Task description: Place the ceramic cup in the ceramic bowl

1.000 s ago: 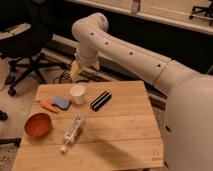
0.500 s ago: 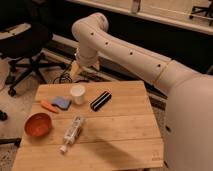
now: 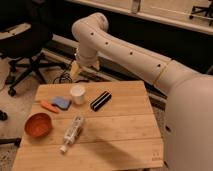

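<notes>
The small white ceramic cup (image 3: pixel 77 94) stands upright on the wooden table (image 3: pixel 120 135), near its far left part. The red-orange ceramic bowl (image 3: pixel 38 125) sits at the table's left edge, nearer to me than the cup, and holds nothing. My gripper (image 3: pixel 75 69) hangs from the white arm well above and behind the cup, over the table's far edge, apart from the cup.
A flat blue block (image 3: pixel 62 103) and an orange object (image 3: pixel 48 106) lie left of the cup. A black bar (image 3: pixel 100 100) lies right of it. A clear bottle with a white cap (image 3: pixel 72 133) lies on its side beside the bowl. An office chair (image 3: pixel 22 42) stands behind left.
</notes>
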`<state>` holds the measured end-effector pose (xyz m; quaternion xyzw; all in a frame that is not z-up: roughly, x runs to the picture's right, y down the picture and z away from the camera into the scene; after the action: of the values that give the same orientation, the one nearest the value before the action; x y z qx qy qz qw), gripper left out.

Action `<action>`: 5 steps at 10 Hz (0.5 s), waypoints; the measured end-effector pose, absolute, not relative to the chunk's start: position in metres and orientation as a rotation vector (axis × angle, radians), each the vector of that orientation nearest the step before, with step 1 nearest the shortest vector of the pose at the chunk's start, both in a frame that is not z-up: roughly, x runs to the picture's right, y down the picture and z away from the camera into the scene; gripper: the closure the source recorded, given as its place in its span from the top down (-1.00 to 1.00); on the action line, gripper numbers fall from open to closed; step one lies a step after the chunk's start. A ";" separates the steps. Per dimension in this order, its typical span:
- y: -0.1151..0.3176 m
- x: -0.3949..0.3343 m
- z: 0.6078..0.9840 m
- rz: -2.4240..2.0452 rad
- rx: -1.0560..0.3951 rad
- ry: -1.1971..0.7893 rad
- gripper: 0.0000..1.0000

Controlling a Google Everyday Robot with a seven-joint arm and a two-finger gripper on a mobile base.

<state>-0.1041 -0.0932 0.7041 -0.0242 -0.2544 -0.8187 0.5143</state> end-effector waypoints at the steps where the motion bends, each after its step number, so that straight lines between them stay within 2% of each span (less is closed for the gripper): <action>1: -0.101 -0.102 0.713 -1.975 -0.053 -0.595 0.60; 5: -0.131 -0.112 0.789 -2.000 -0.043 -0.559 0.60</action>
<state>-0.1125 -0.1310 0.7892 -0.0178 -0.2320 -0.8296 0.5076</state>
